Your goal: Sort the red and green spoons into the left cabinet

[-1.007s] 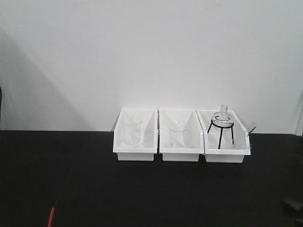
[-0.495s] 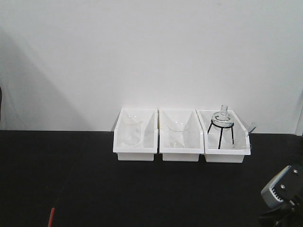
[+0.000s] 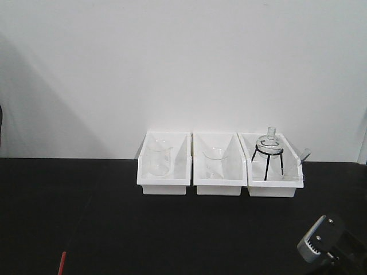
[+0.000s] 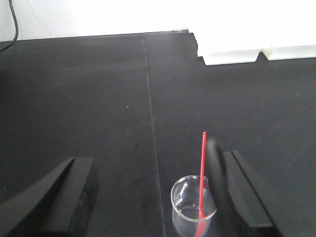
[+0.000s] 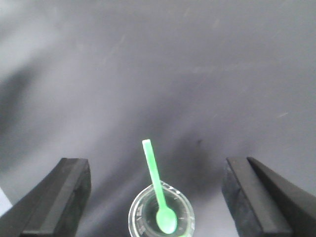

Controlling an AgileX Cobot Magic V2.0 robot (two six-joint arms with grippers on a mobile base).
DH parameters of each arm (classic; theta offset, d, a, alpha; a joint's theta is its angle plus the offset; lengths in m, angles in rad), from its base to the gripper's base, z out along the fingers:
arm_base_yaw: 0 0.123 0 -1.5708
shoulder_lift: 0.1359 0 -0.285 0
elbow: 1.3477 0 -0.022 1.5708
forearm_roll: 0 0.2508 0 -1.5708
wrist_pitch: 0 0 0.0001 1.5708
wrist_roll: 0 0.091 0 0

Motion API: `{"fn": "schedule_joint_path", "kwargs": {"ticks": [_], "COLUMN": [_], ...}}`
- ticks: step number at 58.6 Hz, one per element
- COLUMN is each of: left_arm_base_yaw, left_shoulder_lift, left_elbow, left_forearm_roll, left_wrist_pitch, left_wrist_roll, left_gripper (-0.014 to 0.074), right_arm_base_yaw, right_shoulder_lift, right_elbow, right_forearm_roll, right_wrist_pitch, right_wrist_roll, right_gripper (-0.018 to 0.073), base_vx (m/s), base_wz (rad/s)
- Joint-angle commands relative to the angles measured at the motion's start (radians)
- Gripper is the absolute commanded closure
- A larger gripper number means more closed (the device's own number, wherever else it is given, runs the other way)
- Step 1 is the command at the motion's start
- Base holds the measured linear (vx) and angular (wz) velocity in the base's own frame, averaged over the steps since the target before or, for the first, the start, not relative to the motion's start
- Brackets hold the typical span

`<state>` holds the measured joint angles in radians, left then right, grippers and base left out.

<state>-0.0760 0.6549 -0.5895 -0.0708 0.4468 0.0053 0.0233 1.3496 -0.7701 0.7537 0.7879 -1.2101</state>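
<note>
Pick-up is the step in hand: the red spoon (image 4: 203,168) stands in a beaker (image 4: 183,202) near the worktop's (image 4: 74,89) front-left edge, between the wide-spread fingers of the left gripper (image 4: 152,168), and the green spoon (image 5: 154,173) stands in a second beaker (image 5: 139,211) toward the front-right corner, beneath the equally open, empty right gripper (image 5: 155,170) — so each gripper next needs to lower and pinch a thin handle.
</note>
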Motion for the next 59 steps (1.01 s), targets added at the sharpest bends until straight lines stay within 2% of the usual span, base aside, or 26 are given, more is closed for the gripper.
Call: {"fn": "schedule_joint_path", "kwargs": {"ticks": [1,27,52,59], "left_arm_base_yaw": [-0.002,-0.002,-0.002,-0.002], "left_shoulder_lift": [0.003,0.003,0.003,0.003], "left_elbow": [-0.029,-0.029,-0.029,-0.029], "left_forearm_roll": [-0.011,-0.009,-0.009,-0.009], "left_wrist_pitch": [-0.076,-0.077,-0.081,-0.086], "left_wrist_roll": [0.001,0.001,0.001,0.001], "left_gripper": [0.001,0.001,0.001,0.001], "right_arm_base_yaw": [-0.005,-0.005,-0.005,-0.005], "right_shoulder_lift": [0.008,0.123,0.192,0.194], "right_elbow": [-0.033,-0.033,-0.033,-0.033], "right_forearm_roll": [0.053,0.148,0.15,0.15], "right_wrist_pitch": [-0.015,-0.05,-0.072,-0.075], "right_wrist_roll": [-0.03,-0.205,-0.21,-0.21], "right_gripper": [-0.0029,-0.0029,-0.0023,0.0004], "base_vx": [0.0,0.0,0.0,0.0], "base_wz": [0.0,0.0,0.0,0.0]}}
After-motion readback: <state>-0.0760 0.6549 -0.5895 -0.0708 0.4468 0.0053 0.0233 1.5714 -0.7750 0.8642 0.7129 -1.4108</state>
